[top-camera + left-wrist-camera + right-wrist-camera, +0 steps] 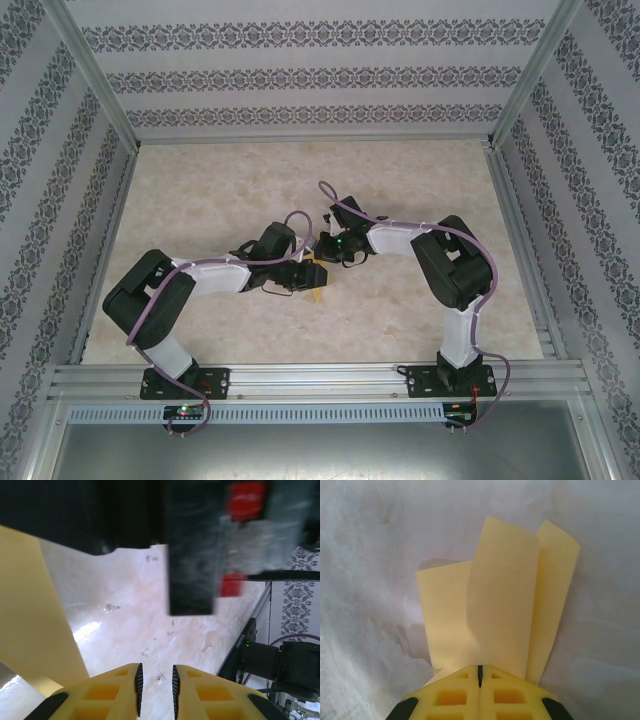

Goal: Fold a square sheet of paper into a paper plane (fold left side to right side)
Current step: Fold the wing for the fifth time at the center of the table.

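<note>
The square sheet of paper (495, 610) is yellow-orange and partly folded, with long flaps overlapping and fanning away from my right gripper (480, 668). That gripper's jaws are pressed together on the sheet's near end. Beyond them the sheet lifts a little off the marbled floor and casts a shadow to its left. In the top view the paper (319, 281) is a small yellow patch where the two arms meet. My left gripper (155, 674) hovers over bare floor, its jaws a narrow gap apart with nothing between them. The paper (30, 620) runs along the left of its view.
The right arm's black wrist (190, 545) hangs close above the left gripper. An aluminium rail (320, 380) crosses the near edge, and patterned walls (320, 80) close in the other sides. The marbled floor (240, 190) stretches behind the arms.
</note>
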Controlling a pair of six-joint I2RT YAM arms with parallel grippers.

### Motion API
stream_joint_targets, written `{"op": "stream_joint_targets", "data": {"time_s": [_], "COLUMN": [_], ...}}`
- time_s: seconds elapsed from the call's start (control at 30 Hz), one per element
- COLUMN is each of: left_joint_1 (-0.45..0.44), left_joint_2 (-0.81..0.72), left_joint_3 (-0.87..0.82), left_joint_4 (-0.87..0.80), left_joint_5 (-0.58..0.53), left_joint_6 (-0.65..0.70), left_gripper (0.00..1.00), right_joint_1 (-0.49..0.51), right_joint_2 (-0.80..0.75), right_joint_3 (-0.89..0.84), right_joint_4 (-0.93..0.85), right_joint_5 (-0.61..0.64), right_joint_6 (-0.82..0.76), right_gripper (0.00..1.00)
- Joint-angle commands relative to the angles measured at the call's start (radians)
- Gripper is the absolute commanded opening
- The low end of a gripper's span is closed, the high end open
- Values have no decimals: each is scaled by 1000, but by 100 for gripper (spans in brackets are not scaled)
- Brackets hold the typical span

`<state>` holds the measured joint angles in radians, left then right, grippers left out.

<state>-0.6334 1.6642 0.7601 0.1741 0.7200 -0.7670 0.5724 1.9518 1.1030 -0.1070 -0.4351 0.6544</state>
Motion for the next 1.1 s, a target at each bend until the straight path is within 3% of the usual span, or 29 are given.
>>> {"op": "stream_joint_targets", "data": {"time_s": [0.0, 1.07], "left_joint_1": [-8, -12], "left_joint_2": [20, 89], "left_joint_3": [15, -31], "left_joint_4": [41, 65], "left_joint_5": [-22, -54], "left_joint_6": [-9, -12], "left_gripper": [26, 23], "right_joint_1": [9, 12], "right_joint_2": [39, 44], "right_joint_3": [-31, -17], "right_joint_4": [-96, -117], "right_joint_5": [48, 51], "right_joint_6": [-20, -29], "right_gripper": [4, 3]}}
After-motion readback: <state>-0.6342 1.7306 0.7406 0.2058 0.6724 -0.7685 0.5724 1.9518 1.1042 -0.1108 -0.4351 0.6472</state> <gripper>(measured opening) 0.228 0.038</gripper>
